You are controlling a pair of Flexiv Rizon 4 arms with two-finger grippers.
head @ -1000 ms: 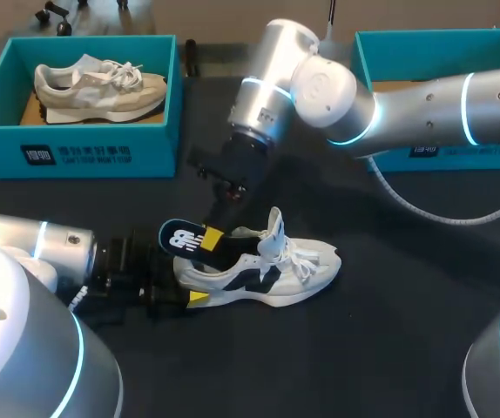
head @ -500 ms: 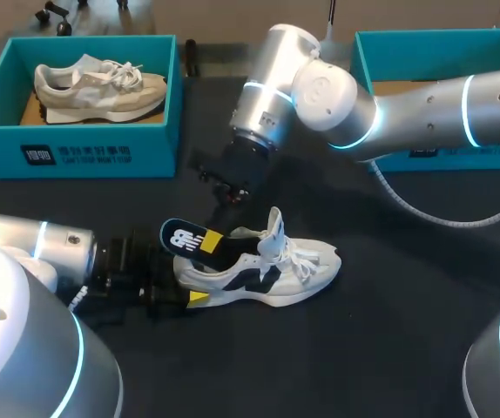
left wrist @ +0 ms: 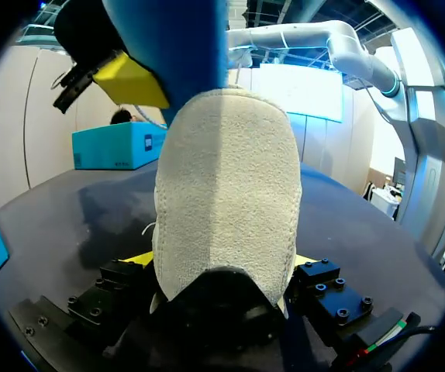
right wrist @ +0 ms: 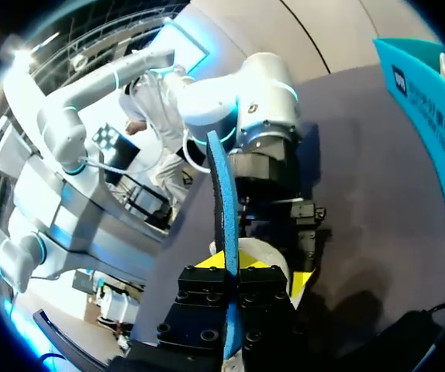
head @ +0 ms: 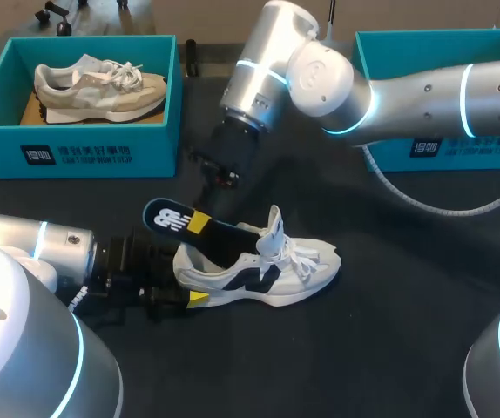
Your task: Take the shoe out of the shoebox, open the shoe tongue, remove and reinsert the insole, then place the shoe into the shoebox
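Behind, tan shoe (head: 102, 87) in teal box (head: 93, 144). Heel of white shoe (head: 267, 274) squeezed in left pincer (head: 187, 299), toe pointing right; blue insole (head: 167, 216) pinched in right pincer (head: 199, 222), slanting out.

A robotics laboratory is shown, set up for a handling trial. A dark matte worktop (head: 407, 340) is shared by two silver arms with glowing blue rings, the left arm (head: 32, 248) and the right arm (head: 424, 96). Two open teal boxes are laid out as test props. The first shoebox (head: 76, 155), well beyond the left gripper (head: 193, 299), contains a beige shoe (head: 102, 87). The second shoebox (head: 494, 152) stands far to the side of the right gripper (head: 199, 222). A white shoe (head: 272, 268) is clamped at the heel by the left gripper, a blue insole (head: 165, 218) by the right gripper.
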